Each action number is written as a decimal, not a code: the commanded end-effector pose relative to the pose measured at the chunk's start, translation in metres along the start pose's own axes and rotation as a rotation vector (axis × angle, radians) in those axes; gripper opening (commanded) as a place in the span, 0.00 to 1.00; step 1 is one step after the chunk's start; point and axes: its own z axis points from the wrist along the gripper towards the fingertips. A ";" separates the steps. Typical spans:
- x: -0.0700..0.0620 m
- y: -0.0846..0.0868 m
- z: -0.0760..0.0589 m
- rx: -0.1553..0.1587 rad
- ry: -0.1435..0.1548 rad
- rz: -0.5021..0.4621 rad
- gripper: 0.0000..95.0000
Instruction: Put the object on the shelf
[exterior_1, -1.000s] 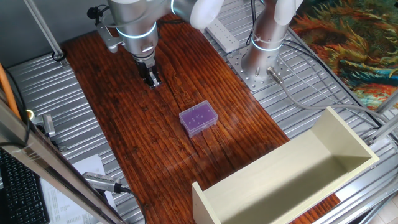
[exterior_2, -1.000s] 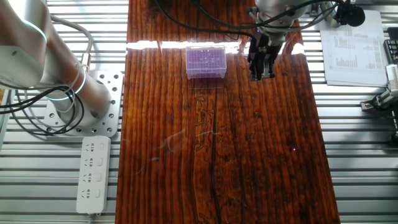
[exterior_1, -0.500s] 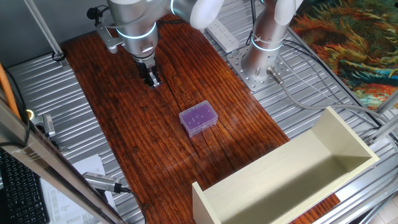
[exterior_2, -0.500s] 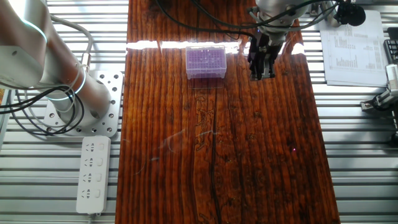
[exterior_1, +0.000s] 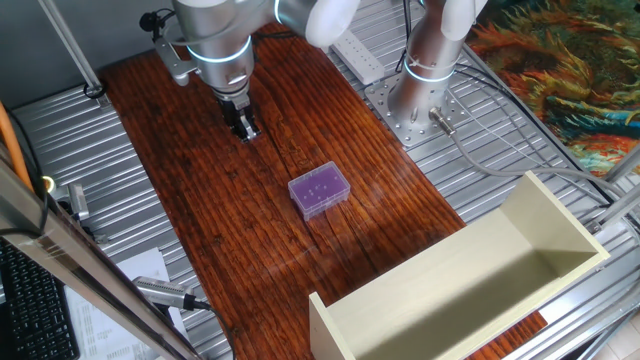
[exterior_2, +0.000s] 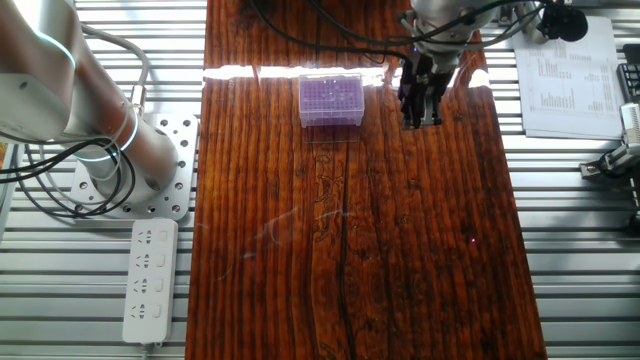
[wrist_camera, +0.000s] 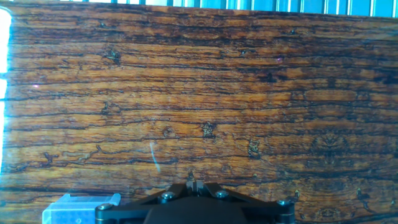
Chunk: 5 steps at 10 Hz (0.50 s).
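Wooden table (exterior_1: 200, 120): one purple box (exterior_1: 320, 192), one shelf (exterior_1: 480, 285), one end effector (exterior_1: 246, 128).

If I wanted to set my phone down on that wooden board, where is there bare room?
The wooden board is bare across the long stretch beyond the purple box, beside the power strip. In the one fixed view, a smaller bare patch lies between the box and the cream shelf. It is mostly bare around the gripper, close beside the box.

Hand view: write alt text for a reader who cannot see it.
Dark-grained wooden table fills almost the whole frame, seen from close above. The black gripper base sits at the bottom edge, fingers together, holding nothing. A corner of the purple box shows pale at bottom left.
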 end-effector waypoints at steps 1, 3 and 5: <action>-0.001 0.009 -0.001 -0.017 -0.005 0.015 0.00; -0.001 0.025 0.000 -0.017 -0.002 0.041 0.00; -0.001 0.030 0.000 -0.016 -0.002 0.074 0.00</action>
